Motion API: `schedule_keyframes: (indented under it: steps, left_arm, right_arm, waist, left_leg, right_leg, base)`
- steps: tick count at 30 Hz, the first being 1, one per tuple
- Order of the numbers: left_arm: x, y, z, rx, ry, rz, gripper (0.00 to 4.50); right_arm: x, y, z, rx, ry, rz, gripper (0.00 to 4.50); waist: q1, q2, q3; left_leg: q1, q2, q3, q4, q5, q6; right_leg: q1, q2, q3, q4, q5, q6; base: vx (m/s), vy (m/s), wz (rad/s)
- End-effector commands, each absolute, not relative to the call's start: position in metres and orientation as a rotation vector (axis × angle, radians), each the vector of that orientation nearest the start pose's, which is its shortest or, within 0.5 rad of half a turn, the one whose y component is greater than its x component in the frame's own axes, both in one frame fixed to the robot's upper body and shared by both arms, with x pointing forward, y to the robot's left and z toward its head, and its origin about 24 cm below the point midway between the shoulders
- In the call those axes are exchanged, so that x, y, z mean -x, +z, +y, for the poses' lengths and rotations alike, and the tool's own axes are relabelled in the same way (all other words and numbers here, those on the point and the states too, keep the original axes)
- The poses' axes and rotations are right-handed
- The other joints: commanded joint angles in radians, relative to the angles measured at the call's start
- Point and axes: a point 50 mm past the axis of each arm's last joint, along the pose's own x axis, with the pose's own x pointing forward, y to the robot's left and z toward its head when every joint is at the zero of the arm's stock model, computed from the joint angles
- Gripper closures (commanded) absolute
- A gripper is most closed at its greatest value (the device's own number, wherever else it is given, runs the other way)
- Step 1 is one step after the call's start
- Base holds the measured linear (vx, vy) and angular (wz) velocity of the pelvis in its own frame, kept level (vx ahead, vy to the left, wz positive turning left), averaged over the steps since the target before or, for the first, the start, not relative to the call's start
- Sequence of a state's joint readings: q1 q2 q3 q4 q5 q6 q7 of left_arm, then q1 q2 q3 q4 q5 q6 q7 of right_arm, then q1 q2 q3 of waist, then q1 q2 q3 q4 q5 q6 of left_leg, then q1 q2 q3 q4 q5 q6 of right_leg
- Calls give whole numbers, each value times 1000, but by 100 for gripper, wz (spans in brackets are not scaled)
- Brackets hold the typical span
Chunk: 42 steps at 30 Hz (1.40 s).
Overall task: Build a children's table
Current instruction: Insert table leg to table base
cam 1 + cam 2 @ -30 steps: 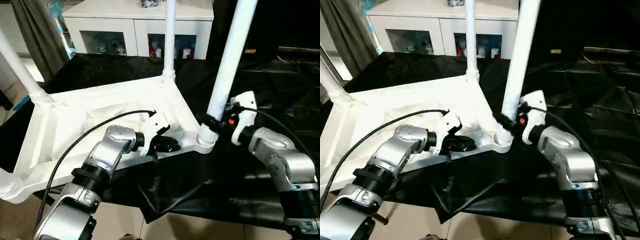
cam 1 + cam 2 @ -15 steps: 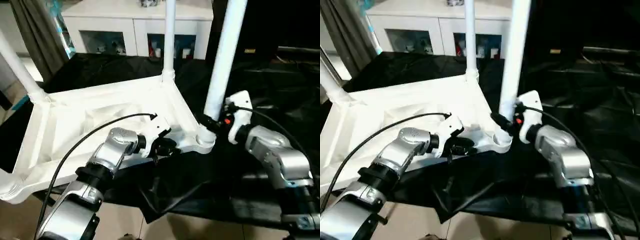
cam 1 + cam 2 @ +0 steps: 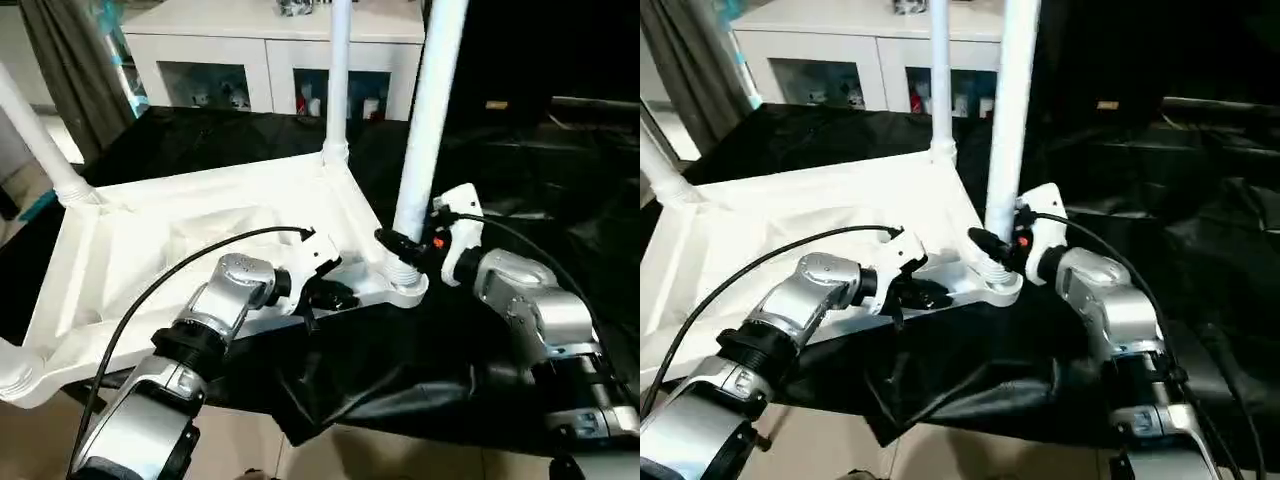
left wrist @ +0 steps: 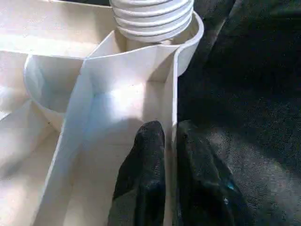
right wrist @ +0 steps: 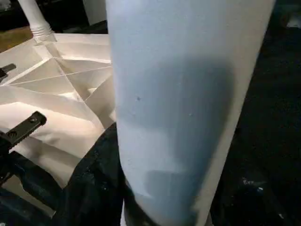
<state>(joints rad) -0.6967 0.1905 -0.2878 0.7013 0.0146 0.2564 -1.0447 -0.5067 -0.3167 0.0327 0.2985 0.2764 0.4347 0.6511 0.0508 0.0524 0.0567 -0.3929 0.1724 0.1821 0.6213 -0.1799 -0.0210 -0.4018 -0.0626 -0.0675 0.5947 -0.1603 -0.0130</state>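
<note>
The children's table (image 3: 190,235) lies upside down on a black cloth, ribbed underside up. Two legs stand in its far sockets, one at the left (image 3: 40,140) and one at the back (image 3: 337,90). A third leg (image 3: 425,130) rises almost upright from the near right corner socket (image 3: 405,285). My right gripper (image 3: 405,243) is shut around it just above the socket, one black finger (image 5: 94,188) beside the tube. The leg's threaded end (image 4: 153,19) sits in the socket. My left gripper (image 4: 171,174) is shut on the tabletop's thin rim wall (image 4: 175,94), a finger on each side.
A white glass-door cabinet (image 3: 230,60) stands behind the work and a grey curtain (image 3: 70,70) hangs at the back left. The black cloth (image 3: 450,360) drapes over the near edge in folds. A black cable (image 3: 180,270) arcs over my left forearm.
The leg in my right gripper has swung from a rightward lean to nearly upright, and the right arm has moved left with it. My left gripper stays at the rim.
</note>
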Motion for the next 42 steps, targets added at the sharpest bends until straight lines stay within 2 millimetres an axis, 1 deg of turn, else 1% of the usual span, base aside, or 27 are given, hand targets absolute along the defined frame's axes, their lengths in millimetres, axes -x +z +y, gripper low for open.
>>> schedule_keyframes:
  steps: [1, 2, 3, 4, 6, 9, 13, 17, 20, 21, 22, 23, 24, 28, 30, 31, 32, 33, 34, 35, 36, 37, 38, 39, 40, 41, 42]
  left_arm:
    - [-331, 46, 89, -265, -1214, 518, 432]
    - [-331, 46, 90, -263, -1214, 516, 442]
    - [-331, 46, 90, -263, -1214, 516, 448]
    - [-331, 46, 91, -265, -1212, 515, 450]
    - [-330, 46, 92, -266, -1210, 513, 450]
    - [-330, 47, 93, -272, -1212, 494, 450]
    - [-331, 49, 92, -266, -1218, 478, 450]
    - [-330, 52, 91, -277, -1243, 456, 450]
    - [-328, 52, 90, -285, -1257, 453, 450]
    - [-327, 52, 90, -285, -1259, 454, 450]
    - [-327, 52, 91, -285, -1255, 452, 450]
    - [-327, 52, 91, -285, -1252, 451, 450]
    - [-327, 52, 92, -287, -1248, 450, 450]
    - [-327, 53, 94, -288, -1240, 446, 450]
    - [-327, 53, 95, -288, -1232, 442, 450]
    - [-328, 54, 96, -287, -1217, 436, 450]
    - [-329, 54, 97, -290, -1207, 429, 450]
    - [-330, 56, 97, -289, -1196, 423, 450]
    - [-330, 56, 97, -289, -1192, 421, 450]
    - [-332, 57, 97, -287, -1182, 411, 450]
    - [-333, 58, 97, -287, -1175, 403, 450]
    - [-333, 59, 97, -286, -1172, 400, 450]
    - [-334, 60, 97, -286, -1169, 396, 450]
    - [-336, 61, 98, -286, -1155, 387, 450]
    - [-336, 62, 98, -285, -1152, 385, 450]
    - [-337, 62, 98, -283, -1147, 383, 450]
    - [-338, 63, 99, -284, -1144, 383, 450]
  right_arm:
    - [-332, 87, -155, -2, 717, 270, 260]
    - [-332, 87, -157, 4, 724, 278, 260]
    - [-332, 87, -157, 4, 724, 278, 260]
    - [-331, 88, -160, 4, 730, 278, 260]
    - [-331, 90, -161, 3, 736, 277, 260]
    - [-328, 95, -166, 2, 748, 271, 260]
    - [-327, 97, -169, -3, 746, 266, 260]
    - [-329, 91, -169, -31, 737, 272, 260]
    - [-334, 84, -166, -67, 722, 276, 260]
    - [-335, 82, -165, -81, 720, 275, 260]
    - [-336, 80, -166, -118, 713, 280, 260]
    - [-336, 79, -166, -134, 711, 282, 260]
    - [-335, 75, -168, -165, 699, 287, 260]
    - [-329, 66, -172, -213, 682, 300, 260]
    - [-327, 62, -173, -230, 676, 302, 260]
    - [-323, 57, -175, -267, 664, 298, 260]
    - [-322, 54, -175, -288, 657, 296, 260]
    - [-320, 52, -176, -312, 649, 292, 260]
    - [-320, 51, -176, -319, 647, 291, 260]
    - [-317, 47, -177, -342, 637, 291, 260]
    - [-315, 43, -178, -357, 630, 289, 260]
    - [-313, 40, -178, -369, 622, 291, 260]
    - [-312, 38, -179, -375, 617, 292, 261]
    - [-308, 32, -179, -384, 607, 295, 261]
    - [-307, 31, -179, -386, 605, 295, 261]
    - [-305, 28, -178, -393, 600, 295, 261]
    - [-302, 25, -178, -378, 598, 296, 261]
  waist:
    - [0, -28, -68]
    - [0, -27, -67]
    - [1, -33, -66]
    - [0, -31, -65]
    - [-1, -32, -65]
    - [-2, -36, -65]
    - [-3, -36, -65]
    - [-5, -33, -65]
    - [-7, -29, -67]
    - [-9, -30, -67]
    - [-10, -29, -67]
    - [-9, -32, -67]
    - [-9, -31, -67]
    - [-8, -31, -66]
    - [-7, -28, -66]
    - [-6, -24, -66]
    - [-6, -25, -66]
    - [-5, -20, -66]
    - [-5, -24, -66]
    - [-5, -24, -66]
    - [-6, -14, -64]
    - [-7, -16, -64]
    - [-6, -16, -64]
    - [-4, -5, -65]
    - [-6, -10, -64]
    - [-5, -9, -65]
    - [-6, -4, -64]
  left_leg:
    - [26, 53, -25, -81, -233, 36]
    - [26, 54, -25, -81, -236, 34]
    - [27, 53, -25, -81, -239, 34]
    - [26, 53, -25, -82, -243, 32]
    - [25, 54, -27, -83, -245, 32]
    - [23, 54, -25, -82, -236, 37]
    - [25, 52, -25, -81, -240, 39]
    - [22, 54, -26, -83, -235, 39]
    - [24, 54, -27, -81, -242, 35]
    - [23, 54, -26, -81, -242, 35]
    - [22, 54, -26, -82, -236, 35]
    - [22, 55, -26, -83, -235, 37]
    - [21, 56, -27, -84, -233, 39]
    - [23, 56, -25, -85, -239, 38]
    - [23, 56, -25, -85, -242, 36]
    - [25, 56, -25, -86, -247, 34]
    - [25, 56, -26, -86, -249, 33]
    - [25, 56, -26, -86, -251, 33]
    - [24, 56, -26, -87, -251, 32]
    - [24, 55, -26, -88, -252, 33]
    - [27, 55, -26, -89, -266, 29]
    - [27, 56, -26, -89, -275, 28]
    - [27, 56, -28, -90, -288, 21]
    - [28, 56, -30, -91, -291, 18]
    - [28, 56, -29, -92, -299, 18]
    - [27, 56, -30, -92, -299, 17]
    - [28, 56, -29, -93, -308, 16]
  right_leg:
    - [42, -90, 45, -87, -405, -171]
    - [40, -91, 45, -88, -418, -167]
    - [40, -92, 45, -90, -433, -161]
    - [40, -93, 45, -92, -448, -155]
    - [41, -92, 44, -92, -449, -151]
    - [41, -92, 45, -92, -439, -154]
    - [38, -92, 45, -94, -456, -152]
    - [38, -92, 45, -92, -443, -156]
    - [38, -94, 44, -91, -437, -167]
    - [37, -93, 44, -93, -430, -173]
    - [40, -92, 44, -89, -412, -178]
    - [42, -92, 44, -88, -404, -180]
    - [42, -92, 45, -85, -393, -186]
    - [41, -93, 45, -86, -399, -187]
    - [41, -94, 46, -89, -407, -183]
    - [39, -93, 46, -90, -410, -182]
    - [41, -93, 46, -90, -409, -182]
    - [40, -94, 46, -90, -408, -183]
    - [41, -94, 46, -91, -404, -184]
    - [41, -94, 46, -91, -406, -184]
    - [38, -92, 45, -94, -417, -184]
    - [38, -92, 44, -95, -424, -182]
    - [39, -93, 44, -96, -437, -179]
    - [39, -94, 44, -95, -437, -179]
    - [38, -92, 44, -98, -435, -179]
    - [40, -92, 43, -96, -431, -180]
    - [37, -92, 44, -98, -432, -180]
  base:
    - [0, 0, 0]
    - [0, 0, 0]
    - [0, 0, 0]
    - [0, 0, 0]
    - [0, 0, 0]
    - [0, 0, 0]
    - [0, 0, 0]
    - [0, 0, 0]
    - [0, 0, 0]
    - [0, 0, 0]
    - [0, 0, 0]
    - [0, 0, 0]
    - [0, 0, 0]
    - [0, 0, 0]
    - [0, 0, 0]
    - [0, 0, 0]
    - [0, 0, 0]
    - [0, 0, 0]
    - [0, 0, 0]
    - [0, 0, 0]
    - [0, 0, 0]
    - [0, 0, 0]
    - [0, 0, 0]
    - [0, 0, 0]
    - [0, 0, 0]
    - [0, 0, 0]
    - [0, 0, 0]
